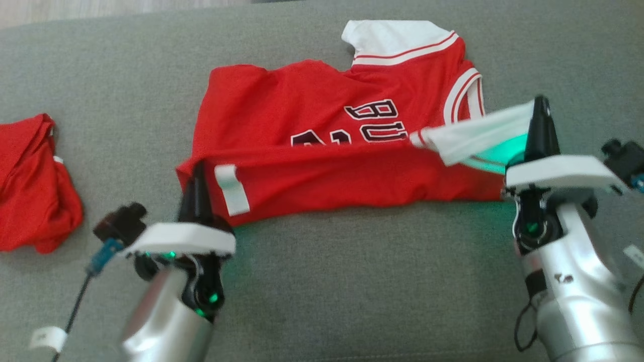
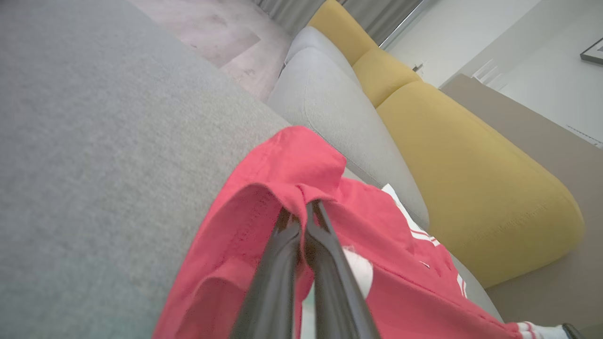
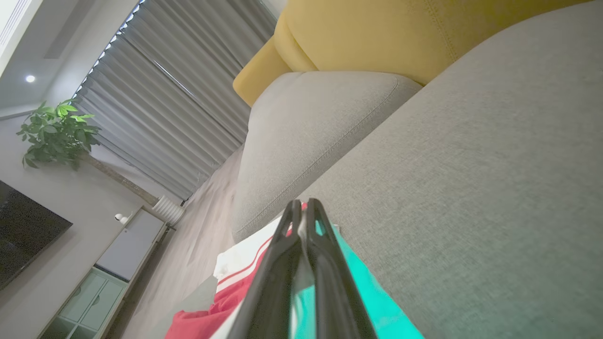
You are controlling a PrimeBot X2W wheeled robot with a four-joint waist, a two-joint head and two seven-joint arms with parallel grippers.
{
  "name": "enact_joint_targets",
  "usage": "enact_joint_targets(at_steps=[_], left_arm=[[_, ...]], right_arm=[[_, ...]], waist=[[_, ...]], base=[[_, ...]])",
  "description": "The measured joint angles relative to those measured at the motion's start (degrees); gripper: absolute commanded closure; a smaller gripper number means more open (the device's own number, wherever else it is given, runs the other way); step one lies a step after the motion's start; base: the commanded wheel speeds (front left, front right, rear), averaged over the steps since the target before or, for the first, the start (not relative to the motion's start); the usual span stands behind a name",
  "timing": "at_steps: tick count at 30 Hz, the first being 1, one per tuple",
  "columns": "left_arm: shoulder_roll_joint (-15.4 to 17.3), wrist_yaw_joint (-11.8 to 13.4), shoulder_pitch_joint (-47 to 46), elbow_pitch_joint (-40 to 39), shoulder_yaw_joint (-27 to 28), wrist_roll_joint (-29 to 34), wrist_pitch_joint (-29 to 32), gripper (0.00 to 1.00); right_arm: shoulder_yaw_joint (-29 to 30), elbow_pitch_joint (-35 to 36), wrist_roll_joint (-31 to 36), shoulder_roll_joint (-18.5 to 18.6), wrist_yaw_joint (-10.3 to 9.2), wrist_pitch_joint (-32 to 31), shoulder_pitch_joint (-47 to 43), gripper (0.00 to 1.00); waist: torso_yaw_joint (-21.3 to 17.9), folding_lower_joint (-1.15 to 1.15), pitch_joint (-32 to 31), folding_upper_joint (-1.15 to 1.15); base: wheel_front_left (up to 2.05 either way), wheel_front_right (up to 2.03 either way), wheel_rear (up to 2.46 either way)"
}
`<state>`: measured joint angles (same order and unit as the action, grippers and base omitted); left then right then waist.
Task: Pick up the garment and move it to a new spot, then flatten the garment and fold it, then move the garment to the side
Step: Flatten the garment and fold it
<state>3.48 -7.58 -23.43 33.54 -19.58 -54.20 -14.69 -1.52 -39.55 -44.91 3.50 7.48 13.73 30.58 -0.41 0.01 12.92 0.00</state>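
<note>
The garment is a red basketball jersey with white trim and dark lettering, lying on the grey sofa seat with its near edge folded over. My left gripper is shut on the jersey's near left corner; the left wrist view shows red cloth draped over the closed fingertips. My right gripper is shut on the white sleeve edge at the jersey's right end, lifted above the seat. In the right wrist view the closed fingers hold white and red cloth.
A second red garment lies crumpled at the left edge of the seat. Yellow and grey cushions stand beyond the jersey. A wooden floor shows past the far edge.
</note>
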Motion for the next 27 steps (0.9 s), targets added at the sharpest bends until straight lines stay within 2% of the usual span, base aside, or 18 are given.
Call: enact_joint_targets(at_steps=[1,4,8,10,14,17,22,27], left_arm=[[-0.1,0.0,-0.6,0.5,1.2,1.1,0.0,0.0],[-0.5,0.0,-1.7,0.9,6.3,6.4,0.0,0.0],[-0.7,0.3,0.5,-0.7,12.9,18.2,0.0,0.0],[-0.9,1.6,3.3,-3.5,15.6,25.2,0.0,0.0],[-1.1,3.6,11.6,-7.1,16.4,37.0,0.0,0.0],[-1.1,5.0,15.0,-9.1,16.0,39.2,0.0,0.0],[-1.0,7.1,19.0,-10.7,15.2,41.0,0.0,0.0],[-1.0,7.6,22.5,-10.8,14.1,41.2,0.0,0.0]], right_arm=[[-0.2,-0.2,0.1,0.0,0.0,0.2,0.8,0.0],[-1.4,0.6,3.9,0.0,0.0,0.5,2.2,0.0],[-0.4,7.6,18.5,1.1,0.0,0.5,0.4,0.0],[0.4,11.2,25.9,1.3,0.0,0.5,-2.3,0.0],[-0.2,14.4,37.3,0.8,0.0,0.6,-12.6,0.0],[0.2,15.0,40.6,0.5,0.0,0.6,-16.9,0.0],[1.1,15.0,42.0,-0.4,0.0,0.6,-21.0,0.0],[1.7,14.4,41.4,-0.6,0.0,0.6,-23.7,0.0]], waist=[[0.0,0.0,0.3,0.0],[0.1,0.0,0.8,0.0],[0.0,0.0,0.3,0.0],[0.1,-0.01,-0.3,0.0],[0.2,-0.02,-2.4,0.0],[0.3,-0.02,-3.9,0.0],[0.4,-0.02,-6.5,0.0],[0.3,-0.02,-8.6,0.0]], base=[[0.0,0.0,0.0],[0.0,0.0,0.0],[0.0,0.0,0.0],[0.0,0.0,0.0],[0.0,0.0,0.0],[0.0,0.0,0.0],[0.0,0.0,0.0],[0.0,0.0,0.0]])
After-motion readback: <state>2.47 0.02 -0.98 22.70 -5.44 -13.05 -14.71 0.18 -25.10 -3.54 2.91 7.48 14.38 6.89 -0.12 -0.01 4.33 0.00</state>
